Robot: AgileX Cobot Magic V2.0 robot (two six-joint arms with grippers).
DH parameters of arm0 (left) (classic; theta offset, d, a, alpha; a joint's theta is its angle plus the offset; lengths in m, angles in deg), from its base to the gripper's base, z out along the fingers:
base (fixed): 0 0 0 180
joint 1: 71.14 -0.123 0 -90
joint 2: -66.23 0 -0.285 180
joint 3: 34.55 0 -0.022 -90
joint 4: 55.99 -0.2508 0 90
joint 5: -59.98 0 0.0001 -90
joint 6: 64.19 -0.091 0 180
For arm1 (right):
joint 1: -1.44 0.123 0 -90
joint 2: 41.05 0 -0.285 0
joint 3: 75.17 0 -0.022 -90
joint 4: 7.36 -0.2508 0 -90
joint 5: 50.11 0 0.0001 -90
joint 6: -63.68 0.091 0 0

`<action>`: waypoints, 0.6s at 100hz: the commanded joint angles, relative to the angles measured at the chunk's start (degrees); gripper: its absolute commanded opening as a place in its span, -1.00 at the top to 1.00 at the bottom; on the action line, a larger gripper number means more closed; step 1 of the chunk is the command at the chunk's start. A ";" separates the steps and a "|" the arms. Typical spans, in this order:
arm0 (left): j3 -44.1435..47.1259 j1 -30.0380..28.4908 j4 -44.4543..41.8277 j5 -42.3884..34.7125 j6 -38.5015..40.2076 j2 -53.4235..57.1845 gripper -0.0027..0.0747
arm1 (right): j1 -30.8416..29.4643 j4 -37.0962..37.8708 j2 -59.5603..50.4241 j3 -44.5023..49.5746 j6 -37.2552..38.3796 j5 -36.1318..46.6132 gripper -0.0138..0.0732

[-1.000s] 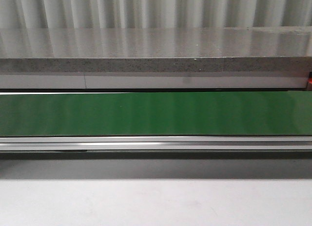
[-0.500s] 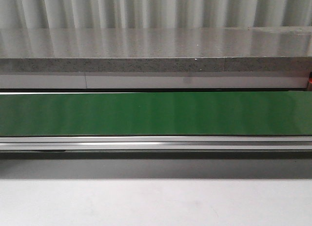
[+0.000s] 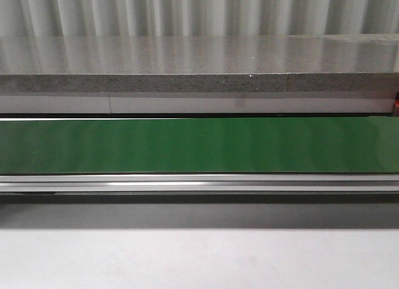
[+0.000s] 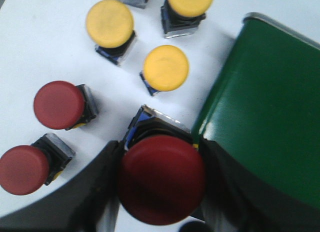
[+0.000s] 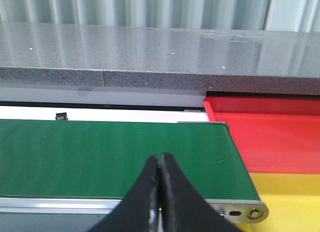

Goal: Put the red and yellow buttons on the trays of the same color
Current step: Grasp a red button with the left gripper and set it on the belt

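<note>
In the left wrist view my left gripper (image 4: 161,178) is shut on a red button (image 4: 161,179), its black fingers pressed against both sides of the cap, just beside the green belt (image 4: 265,117). Two more red buttons (image 4: 59,105) (image 4: 24,170) and three yellow buttons (image 4: 109,23) (image 4: 165,68) (image 4: 190,2) lie on the white surface. In the right wrist view my right gripper (image 5: 159,158) is shut with nothing in it, over the green belt (image 5: 110,157). The red tray (image 5: 270,129) and the yellow tray (image 5: 290,197) sit past the belt's end.
The front view shows only the green belt (image 3: 199,146), its metal rail (image 3: 199,183) and a grey stone ledge (image 3: 199,80) behind; neither arm appears there. A metal end bracket (image 5: 245,211) closes the belt next to the yellow tray.
</note>
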 commanded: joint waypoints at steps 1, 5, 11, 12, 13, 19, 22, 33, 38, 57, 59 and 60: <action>-1.63 2.85 0.82 -0.51 -0.04 3.19 0.63 | -0.24 0.53 -0.86 0.07 -0.11 4.88 0.84; -1.63 4.29 0.82 -0.06 -0.04 3.19 0.63 | -0.24 0.53 -0.86 0.07 -0.11 4.88 0.84; -1.63 6.54 0.82 -0.06 -0.04 3.19 0.63 | -0.24 0.53 -0.86 0.07 -0.11 4.88 0.84; -1.63 6.78 0.82 -0.20 -0.04 3.08 0.63 | -0.24 0.53 -0.86 0.07 -0.11 4.88 0.84; -1.63 7.01 0.82 -0.33 -0.04 3.07 0.63 | -0.24 0.53 -0.86 0.07 -0.11 4.88 0.84; -1.63 9.05 0.82 -0.78 -0.04 2.84 0.63 | -0.24 0.53 -0.86 0.07 -0.11 4.88 0.84; -1.63 9.85 0.82 -0.90 -0.04 2.47 0.63 | -0.24 0.53 -0.86 0.07 -0.11 4.88 0.84; -1.63 12.15 0.82 -2.01 -0.04 0.96 0.63 | -0.24 0.53 -0.86 0.07 -0.11 4.88 0.84; -1.63 12.41 0.82 -2.10 -0.04 -0.01 0.63 | -0.24 0.53 -0.86 0.07 -0.11 4.88 0.84; -1.63 12.50 1.20 -1.78 -0.04 -2.41 0.54 | -0.24 0.53 -0.86 0.07 -0.11 4.88 0.84; -1.63 12.50 1.32 -2.11 -0.04 -2.51 0.49 | -0.24 0.53 -0.86 0.07 -0.11 4.88 0.84; -1.63 12.50 1.48 -2.11 -0.04 -2.50 0.44 | -0.24 0.53 -0.86 0.07 -0.11 4.88 0.84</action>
